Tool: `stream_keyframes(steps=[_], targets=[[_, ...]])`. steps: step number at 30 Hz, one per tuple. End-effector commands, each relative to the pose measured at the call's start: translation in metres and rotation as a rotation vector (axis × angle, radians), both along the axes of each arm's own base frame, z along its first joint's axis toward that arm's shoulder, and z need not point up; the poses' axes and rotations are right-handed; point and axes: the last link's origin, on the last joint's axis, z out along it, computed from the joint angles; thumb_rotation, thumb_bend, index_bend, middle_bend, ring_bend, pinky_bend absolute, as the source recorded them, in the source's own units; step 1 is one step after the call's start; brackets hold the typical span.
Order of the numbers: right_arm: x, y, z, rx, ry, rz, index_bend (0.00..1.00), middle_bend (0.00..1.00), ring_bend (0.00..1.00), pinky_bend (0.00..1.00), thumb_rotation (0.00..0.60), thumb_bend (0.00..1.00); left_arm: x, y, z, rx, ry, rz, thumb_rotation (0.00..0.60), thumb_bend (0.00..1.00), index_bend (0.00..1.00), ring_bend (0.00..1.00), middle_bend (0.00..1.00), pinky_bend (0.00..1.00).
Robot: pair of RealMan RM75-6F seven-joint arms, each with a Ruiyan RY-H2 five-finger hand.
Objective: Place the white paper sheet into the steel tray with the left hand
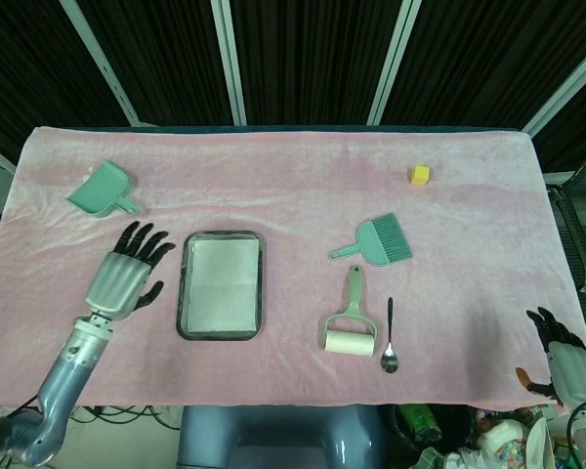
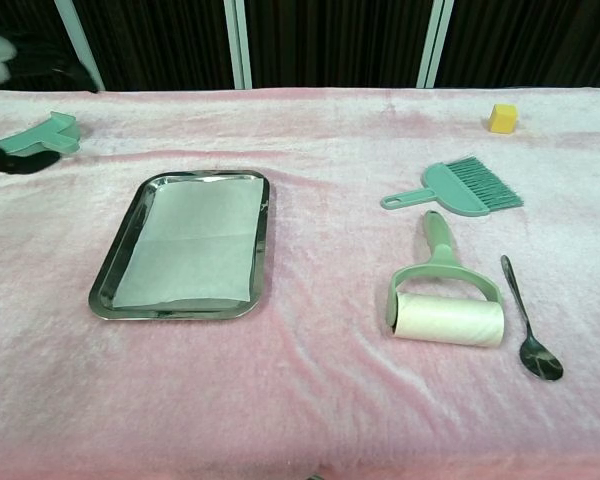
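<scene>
With the white paper sheet lying flat inside the steel tray, the left hand hovers just beside the tray's left rim, fingers spread, holding nothing. Right hand hovers at the table's near right corner, fingers apart, empty. Risk: a low sweep back over the tray could catch the thin, light sheet and lift a corner. Tray: rectangular, polished, rounded corners; the pink cloth looks plush.
</scene>
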Motion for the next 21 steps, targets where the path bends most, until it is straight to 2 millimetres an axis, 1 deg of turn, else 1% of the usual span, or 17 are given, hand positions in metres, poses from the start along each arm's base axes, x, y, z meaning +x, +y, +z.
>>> stream_keyframes(steps=[1,5,10,14,21], targets=[[0.001,-0.001,0.0,-0.005,0.018,0.029,0.0,0.01,0.1,0.15,0.6,0.24,-0.038,-0.034,0.024,0.026,-0.059,0.087,0.6,0.32,0.22,0.03,0.13,0.04],[0.005,-0.003,0.002,-0.031,0.047,0.099,0.0,0.01,0.1,0.15,0.6,0.24,-0.07,-0.053,0.036,0.041,-0.088,0.177,0.6,0.32,0.21,0.01,0.12,0.03],[0.014,-0.005,0.004,-0.094,0.072,0.239,0.0,0.0,0.09,0.15,0.6,0.24,-0.099,-0.069,0.046,0.065,-0.156,0.279,0.6,0.32,0.2,0.01,0.12,0.02],[0.015,-0.005,0.001,-0.114,0.079,0.305,0.0,0.0,0.09,0.15,0.6,0.24,-0.105,-0.068,0.049,0.076,-0.159,0.282,0.6,0.32,0.2,0.01,0.12,0.02],[0.014,-0.004,0.001,-0.12,0.075,0.308,0.0,0.0,0.09,0.15,0.6,0.24,-0.108,-0.066,0.055,0.119,-0.171,0.294,0.6,0.32,0.19,0.01,0.12,0.02]])
